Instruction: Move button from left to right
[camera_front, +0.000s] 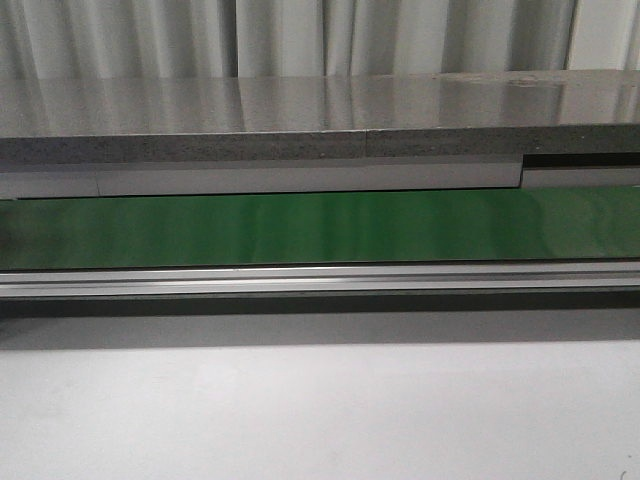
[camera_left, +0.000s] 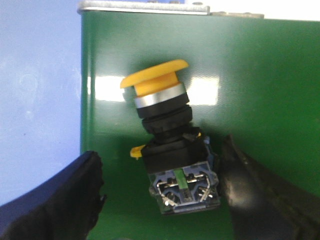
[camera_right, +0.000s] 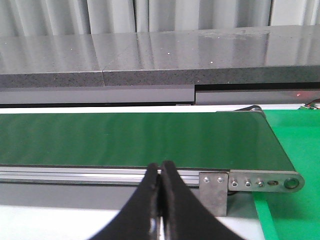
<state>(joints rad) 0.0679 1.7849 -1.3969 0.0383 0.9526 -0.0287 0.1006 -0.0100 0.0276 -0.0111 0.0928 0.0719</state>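
The button (camera_left: 167, 150) lies on its side on a green surface (camera_left: 250, 75) in the left wrist view. Its yellow mushroom head (camera_left: 155, 76) points away from the fingers, and its black body with bluish contacts lies between them. My left gripper (camera_left: 160, 200) is open around the body. One finger (camera_left: 260, 195) is right beside the body and the other finger (camera_left: 55, 200) stands well apart. My right gripper (camera_right: 160, 170) is shut and empty, in front of the conveyor's rail. Neither gripper nor the button shows in the front view.
A green conveyor belt (camera_front: 320, 228) with an aluminium rail (camera_front: 320, 278) runs across, with a grey stone ledge (camera_front: 300, 120) behind and a white table (camera_front: 320, 410) in front. The belt's end bracket (camera_right: 265, 182) and a green mat (camera_right: 295, 150) lie at the right.
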